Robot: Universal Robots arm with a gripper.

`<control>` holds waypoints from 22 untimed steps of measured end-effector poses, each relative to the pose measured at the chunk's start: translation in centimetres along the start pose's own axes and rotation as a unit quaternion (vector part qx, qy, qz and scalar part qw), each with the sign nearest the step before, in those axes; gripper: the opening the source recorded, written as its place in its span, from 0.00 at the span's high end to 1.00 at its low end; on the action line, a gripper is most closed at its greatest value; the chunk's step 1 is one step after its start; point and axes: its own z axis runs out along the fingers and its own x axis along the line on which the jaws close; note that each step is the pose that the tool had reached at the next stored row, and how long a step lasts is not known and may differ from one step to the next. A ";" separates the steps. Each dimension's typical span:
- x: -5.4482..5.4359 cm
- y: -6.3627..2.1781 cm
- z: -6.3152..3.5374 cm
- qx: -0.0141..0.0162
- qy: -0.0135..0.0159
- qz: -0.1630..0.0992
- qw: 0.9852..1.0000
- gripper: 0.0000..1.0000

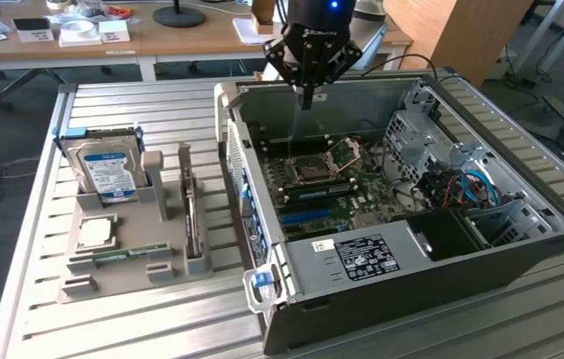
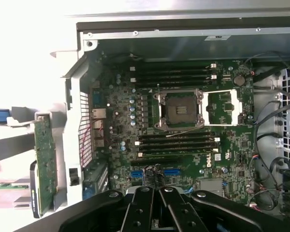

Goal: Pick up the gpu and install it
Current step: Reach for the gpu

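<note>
Gpu [image 1: 192, 221]: thin card standing on edge in the tray [image 1: 138, 224], beside the case [image 1: 312, 314]. Judged light, stiff and fragile; best gripped across its upper board edge. Gripper [image 1: 307, 99]: pressed together, empty, above the open case.

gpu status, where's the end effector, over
End effector shut, empty, above the open computer case. Gpu on edge in the gray holder beside the case, untouched. Case wall stands between them.
</note>
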 end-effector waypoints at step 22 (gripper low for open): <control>3.9 -0.28 -0.02 0.000 0.000 0.000 1.000 0.89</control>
